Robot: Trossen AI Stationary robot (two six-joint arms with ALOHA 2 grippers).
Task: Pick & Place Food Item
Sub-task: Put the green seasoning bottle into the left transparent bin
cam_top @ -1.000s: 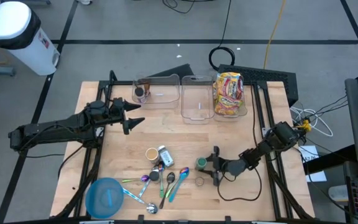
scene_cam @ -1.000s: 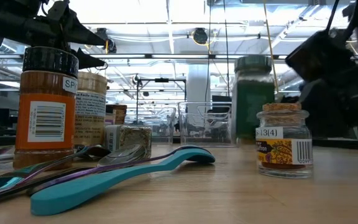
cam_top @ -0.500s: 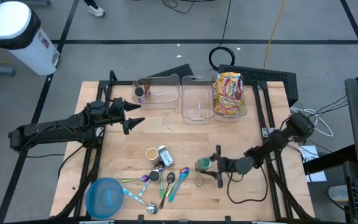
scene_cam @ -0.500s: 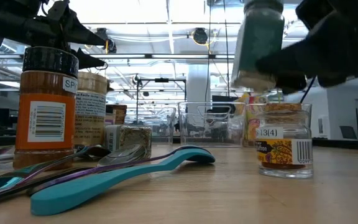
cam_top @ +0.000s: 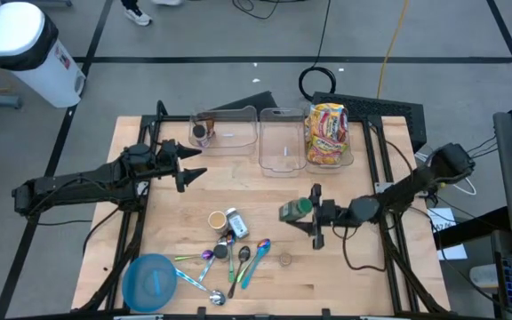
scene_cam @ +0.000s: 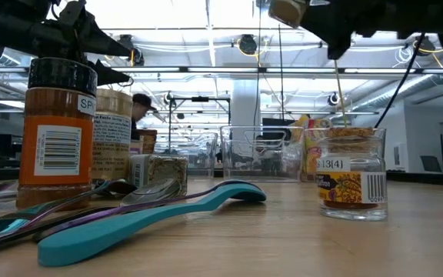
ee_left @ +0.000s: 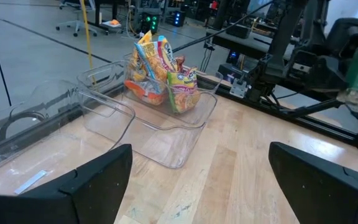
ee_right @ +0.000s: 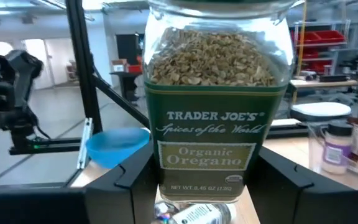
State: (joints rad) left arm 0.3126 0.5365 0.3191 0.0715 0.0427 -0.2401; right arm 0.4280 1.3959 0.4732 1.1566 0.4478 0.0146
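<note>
A glass oregano jar (cam_top: 293,210) with a green label hangs above the table's right middle, with my right gripper (cam_top: 314,213) shut on it. In the right wrist view the oregano jar (ee_right: 216,112) fills the frame between the two fingers. In the low view only the jar's base (scene_cam: 287,9) shows, at the top edge. My left gripper (cam_top: 189,164) stands open at the far left and touches nothing. Three clear bins line the far edge. The right bin (cam_top: 352,147) holds snack bags (cam_top: 327,132). My right gripper pinches the jar's lower sides (ee_right: 163,177) at label height between its two fingers (ee_right: 123,186). The fingers come about level from the table's right side. The jar is lifted clear of the table, roughly upright.
Three spice jars (cam_top: 225,220), a small cork-topped jar (scene_cam: 350,175), several spoons (cam_top: 229,258) and a blue bowl (cam_top: 152,280) lie on the near half of the table. The middle bin (cam_top: 281,164) and the left bin (cam_top: 238,147) stand at the far edge.
My right gripper has risen with the oregano jar and gone a little toward the far edge, tipping its fingers upward. The jar stood on the table beside the small jar and now hangs well clear above it.
</note>
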